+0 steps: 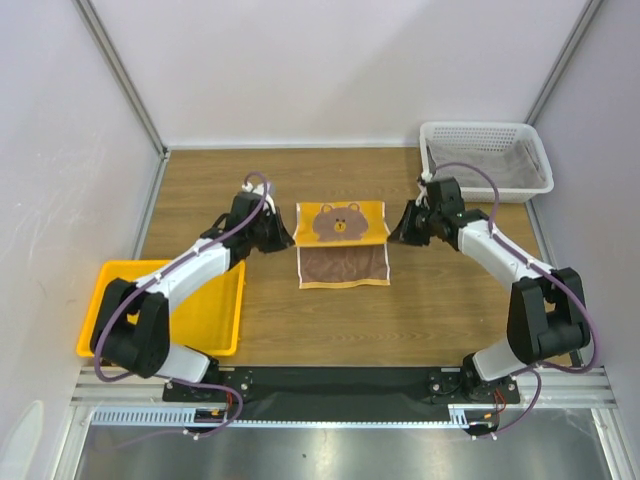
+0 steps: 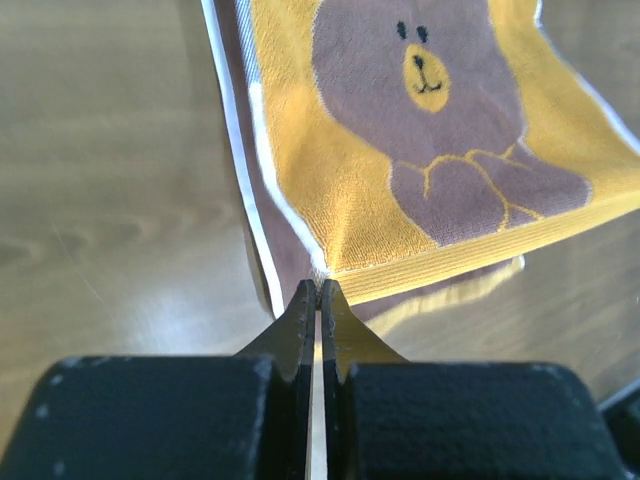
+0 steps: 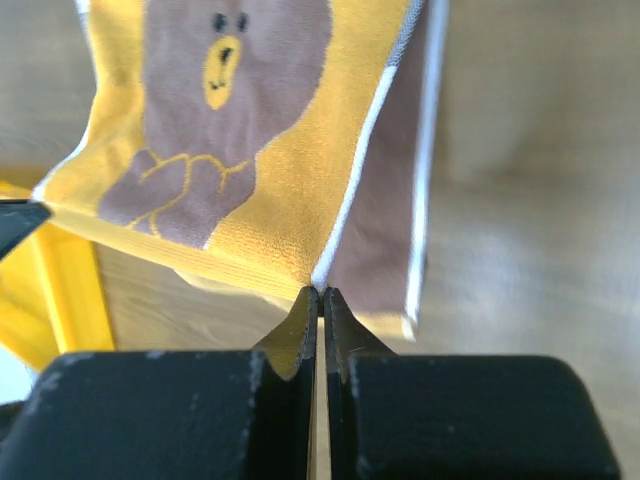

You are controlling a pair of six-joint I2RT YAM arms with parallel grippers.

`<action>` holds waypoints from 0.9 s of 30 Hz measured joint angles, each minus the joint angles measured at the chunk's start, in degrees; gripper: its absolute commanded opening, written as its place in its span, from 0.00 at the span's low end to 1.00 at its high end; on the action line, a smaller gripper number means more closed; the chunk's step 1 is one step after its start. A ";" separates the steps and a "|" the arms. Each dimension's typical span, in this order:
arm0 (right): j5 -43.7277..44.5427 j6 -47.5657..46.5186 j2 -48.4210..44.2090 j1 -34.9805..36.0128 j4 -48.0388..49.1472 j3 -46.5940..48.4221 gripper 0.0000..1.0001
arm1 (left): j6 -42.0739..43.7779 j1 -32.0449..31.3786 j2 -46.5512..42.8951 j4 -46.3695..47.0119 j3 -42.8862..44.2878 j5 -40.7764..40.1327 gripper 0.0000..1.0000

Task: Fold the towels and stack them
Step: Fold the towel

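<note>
Holding the bear towel by two corners

The left gripper [image 1: 285, 238] and the right gripper [image 1: 393, 235] each had their fingers pinched shut on a corner of the bear towel [image 1: 340, 222], one on each side. The towel was in the middle of the wooden table [image 1: 420, 310], between the two arms. The part with the bear face was held up a little on top. The brown back side lay flat on the table, nearer the arms. A yellow tray [image 1: 100, 290] sat on the left. A white basket [image 1: 487, 132] sat in the far right corner.
</note>
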 measured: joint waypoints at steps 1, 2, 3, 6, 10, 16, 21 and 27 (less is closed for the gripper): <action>0.02 0.15 -0.55 0.09 -0.15 -1.42 0.00 | -0.22 -0.44 -0.66 -0.20 -1.05 0.11 0.00; 0.15 0.31 -1.14 0.15 -0.63 -2.78 0.00 | -0.55 -1.03 -1.44 -0.17 -2.21 0.17 0.00; 0.20 0.33 -1.62 0.20 -1.01 -3.91 0.00 | -1.01 -1.57 -2.21 -0.24 -3.23 0.20 0.00; 0.37 0.33 -2.84 0.26 -1.64 -6.03 0.00 | -1.81 -3.10 -4.31 -0.35 -5.55 0.17 0.01; 0.74 0.31 -4.57 0.24 -1.99 -7.54 0.00 | -2.84 -4.59 -6.03 -0.33 -7.50 -0.13 0.00; 0.61 0.26 -6.54 0.26 -3.50 -8.35 0.00 | -4.50 -6.01 -8.00 -1.18 -9.20 -0.96 0.00; 0.11 0.13 -8.09 0.35 -5.38 -7.30 0.00 | -5.11 -6.14 -10.95 -2.75 -9.07 -1.81 0.00; -0.52 0.09 -9.53 0.42 -7.65 -6.14 0.00 | -5.77 -6.19 -12.81 -4.52 -7.76 -2.64 0.00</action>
